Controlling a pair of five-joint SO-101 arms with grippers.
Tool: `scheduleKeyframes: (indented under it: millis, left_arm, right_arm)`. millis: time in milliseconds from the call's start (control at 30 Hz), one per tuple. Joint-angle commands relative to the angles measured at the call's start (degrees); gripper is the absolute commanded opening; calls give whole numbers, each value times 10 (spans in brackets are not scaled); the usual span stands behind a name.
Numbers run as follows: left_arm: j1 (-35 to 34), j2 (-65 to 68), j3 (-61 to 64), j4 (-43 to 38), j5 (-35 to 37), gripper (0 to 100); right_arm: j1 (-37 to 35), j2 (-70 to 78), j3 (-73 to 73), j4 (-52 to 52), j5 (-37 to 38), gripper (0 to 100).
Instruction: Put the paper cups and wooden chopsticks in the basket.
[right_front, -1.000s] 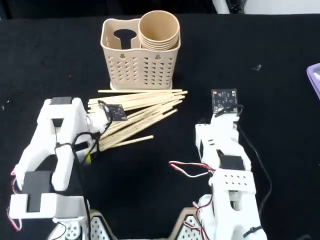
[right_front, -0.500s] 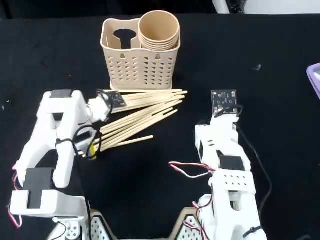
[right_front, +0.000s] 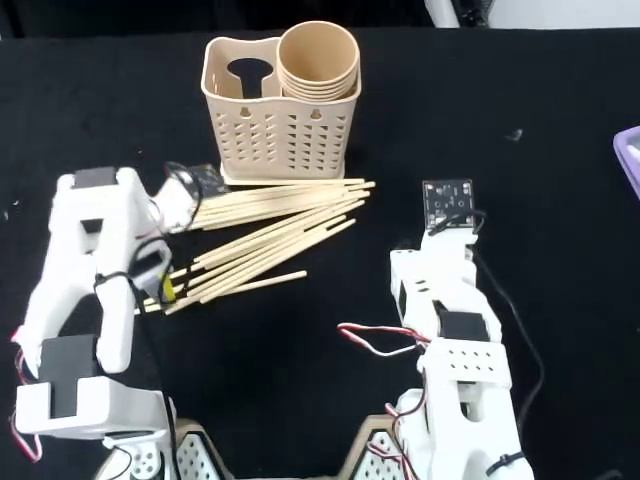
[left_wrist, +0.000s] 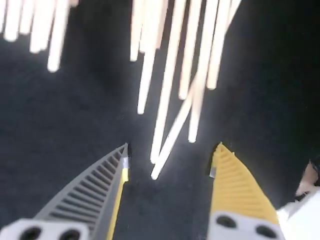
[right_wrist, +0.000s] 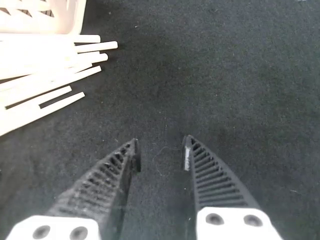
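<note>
Yellow and grey, the left end effector (left_wrist: 169, 151) stood wide open with nothing in it, low over the black surface (left_wrist: 65, 115). Just ahead of its tips lay the near ends of the wooden chopsticks (left_wrist: 172, 95) — one end reached into the gap between the jaws. Their long axes ran away from it, roughly in line with its reach rather than across it. Farther out, the bundle fanned toward the foot of the basket (right_front: 280, 140), where the paper cups (right_front: 318, 62) already sat stacked in one compartment. The right end effector (right_wrist: 160, 150), partly open and empty, was apart from the sticks' far tips — the left arm looked the nearer.
</note>
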Motion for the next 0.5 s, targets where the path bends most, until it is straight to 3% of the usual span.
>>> scheduleKeyframes:
  millis: [0, 167, 267, 333, 467]
  left_arm:
    - [-21, -4, -76, 50, 5, 270]
    - [64, -4, -62, 69, 41, 270]
    - [126, -3, -8, -10, 107, 302]
    - [140, -4, 22, -65, 134, 353]
    - [146, -3, 44, -99, 146, 352]
  right_arm:
    - [-8, 1, -4, -13, -2, 155]
    - [-8, 1, -4, -13, -2, 155]
    - [-8, 1, -4, -13, -2, 155]
    - [-8, 1, -3, -12, -2, 155]
    - [-8, 1, -3, -12, -2, 155]
